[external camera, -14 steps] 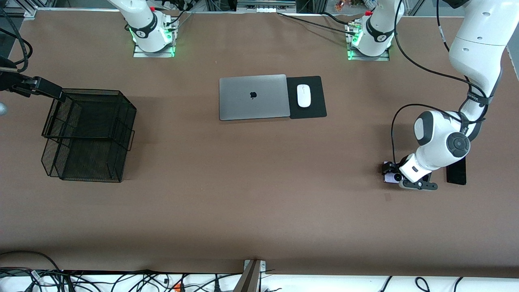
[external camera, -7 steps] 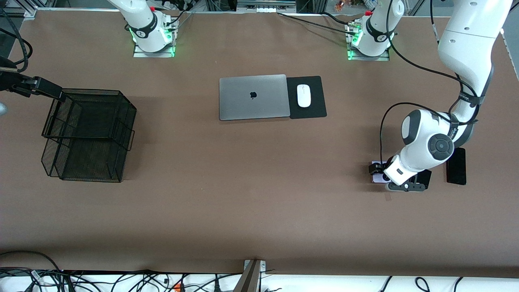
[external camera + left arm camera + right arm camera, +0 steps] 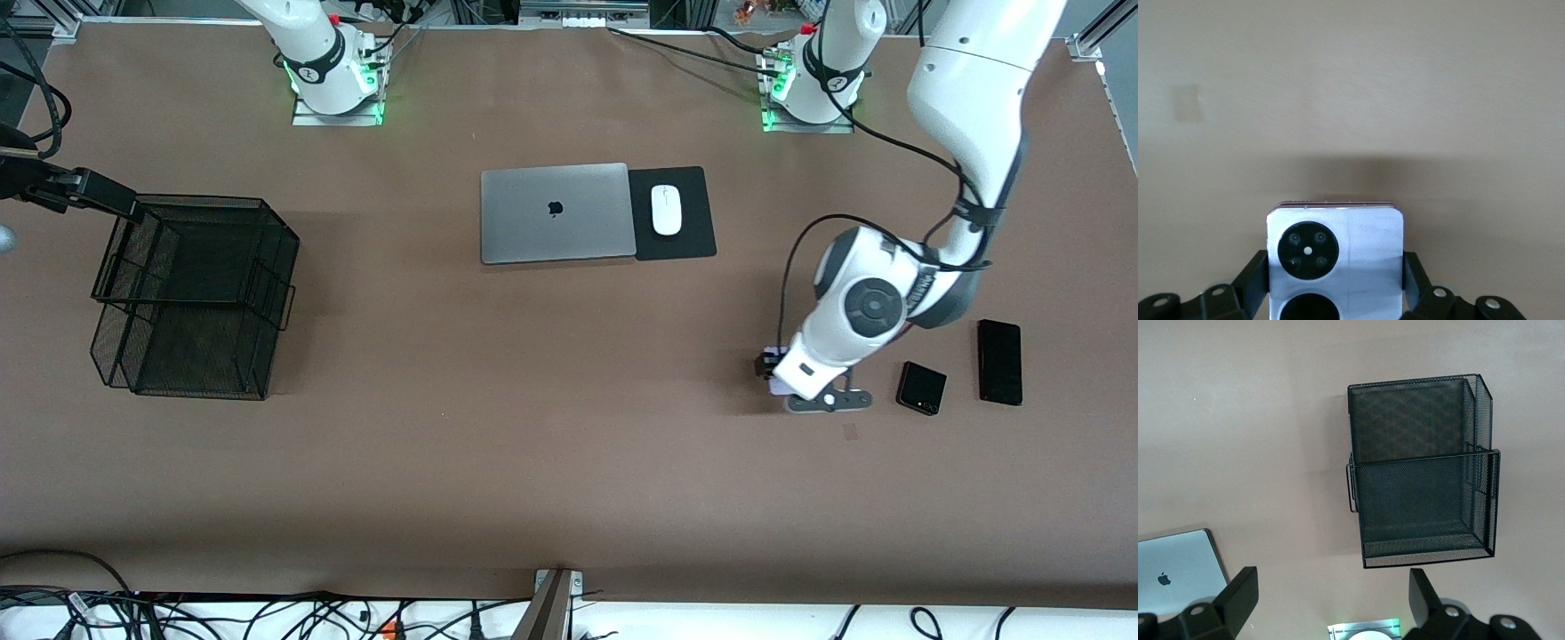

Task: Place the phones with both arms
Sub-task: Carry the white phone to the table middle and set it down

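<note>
Gripping only the edges of the lilac phone, the left gripper risked it slipping out over the table; right gripper waited open, high over the wire basket.

We see a brown surface under even light, a white ledge strewn with cables at its near edge.

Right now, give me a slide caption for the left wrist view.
Left gripper shut on the lilac phone, held above the bare brown table.
</note>
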Tool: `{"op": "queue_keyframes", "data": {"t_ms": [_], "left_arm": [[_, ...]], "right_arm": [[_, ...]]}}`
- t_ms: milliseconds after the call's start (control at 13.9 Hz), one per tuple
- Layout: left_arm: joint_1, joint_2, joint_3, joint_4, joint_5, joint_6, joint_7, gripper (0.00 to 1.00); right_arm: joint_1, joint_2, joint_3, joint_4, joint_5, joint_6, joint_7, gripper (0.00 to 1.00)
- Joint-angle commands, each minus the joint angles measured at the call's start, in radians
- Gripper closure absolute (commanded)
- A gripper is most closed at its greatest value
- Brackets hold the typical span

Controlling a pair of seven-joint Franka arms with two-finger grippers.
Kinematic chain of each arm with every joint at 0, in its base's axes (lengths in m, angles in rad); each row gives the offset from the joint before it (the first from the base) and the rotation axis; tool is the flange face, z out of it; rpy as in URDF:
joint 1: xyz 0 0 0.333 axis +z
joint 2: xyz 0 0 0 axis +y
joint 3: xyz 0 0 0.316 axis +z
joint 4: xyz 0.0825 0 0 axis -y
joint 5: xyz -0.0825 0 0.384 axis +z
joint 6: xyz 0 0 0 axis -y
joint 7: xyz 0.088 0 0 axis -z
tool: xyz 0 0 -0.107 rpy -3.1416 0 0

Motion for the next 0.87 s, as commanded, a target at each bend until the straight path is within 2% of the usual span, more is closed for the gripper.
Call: {"op": "queue_keyframes", "data": {"t_ms": [0, 216, 505, 793], "left_arm": [[-0.084, 0.006, 0.007, 0.028, 0.029, -0.024, -0.126, 0.52], [-0.165, 0.029, 0.005, 0.042, 0.023, -0.025, -0.214, 0.54], [-0.248, 0.098, 0.002, 0.171, 0.001, -0.090, -0.260, 0.54], [-0.367, 0.164, 0.004, 0.284, -0.095, -0.116, -0.289, 0.54]], "right_arm": [[0.002, -0.007, -0.002, -0.002, -0.004, -0.005, 0.000, 0.00], [0.002, -0.007, -0.003, -0.002, -0.004, -0.005, 0.000, 0.00], [0.002, -0.007, -0.003, -0.004, -0.004, -0.005, 0.000, 0.00], [0.002, -0.007, -0.003, -0.002, -0.004, -0.005, 0.000, 0.00]]}}
